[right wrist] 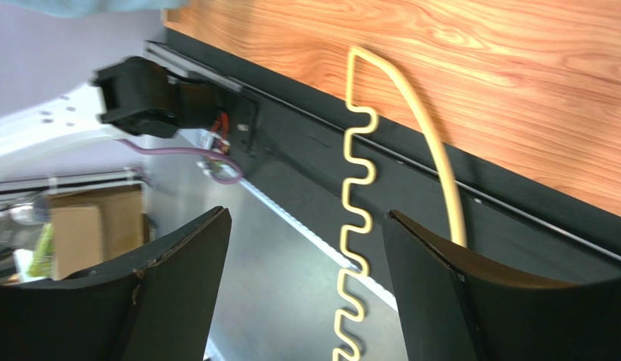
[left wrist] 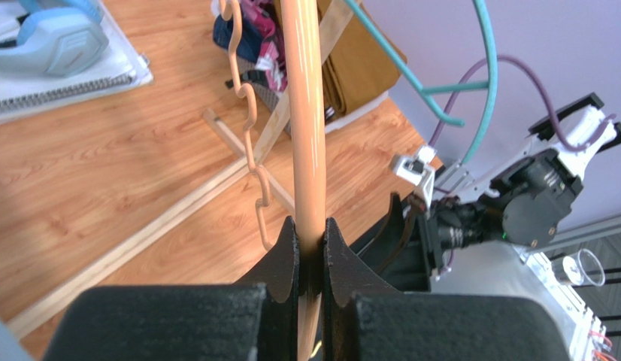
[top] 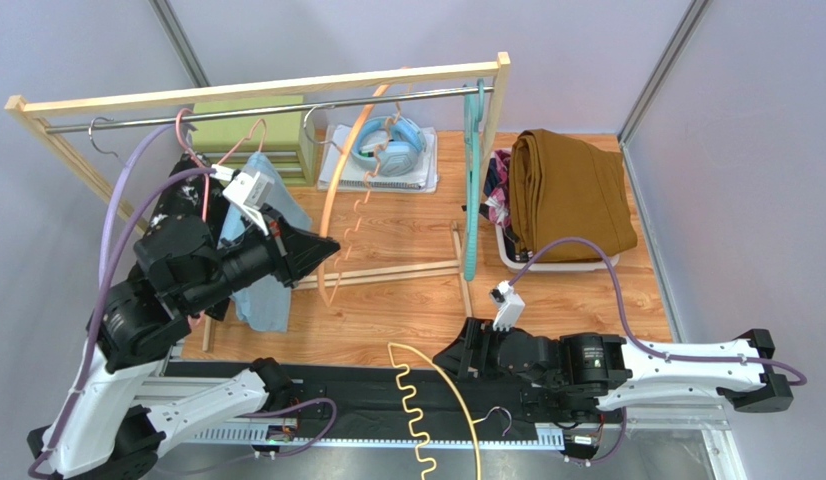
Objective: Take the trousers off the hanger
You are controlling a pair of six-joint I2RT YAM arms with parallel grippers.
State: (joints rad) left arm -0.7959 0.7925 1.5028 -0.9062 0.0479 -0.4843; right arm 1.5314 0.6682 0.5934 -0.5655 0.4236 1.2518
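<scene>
My left gripper (top: 327, 248) is shut on the arc of an empty orange hanger (top: 339, 190) that hangs from the rail; in the left wrist view (left wrist: 311, 235) the hanger's bar (left wrist: 304, 113) runs up between the jaws. Light blue trousers (top: 259, 290) and black speckled trousers (top: 175, 195) hang by a pink hanger (top: 202, 150) behind my left arm. Mustard-brown trousers (top: 572, 195) lie in a white basket (top: 547, 263), with pink floral and navy cloth (top: 500, 195) beside them. My right gripper (top: 452, 355) is open and empty, next to a yellow hanger (right wrist: 358, 195) lying at the table's near edge.
A wooden rack with a metal rail (top: 287, 110) spans the back. A teal hanger (top: 474, 180) hangs at its right end. Blue headphones (top: 387, 145) lie on a notebook at the back. A green box (top: 257, 130) stands behind the rail. The rack's foot bars (top: 397, 272) cross the table.
</scene>
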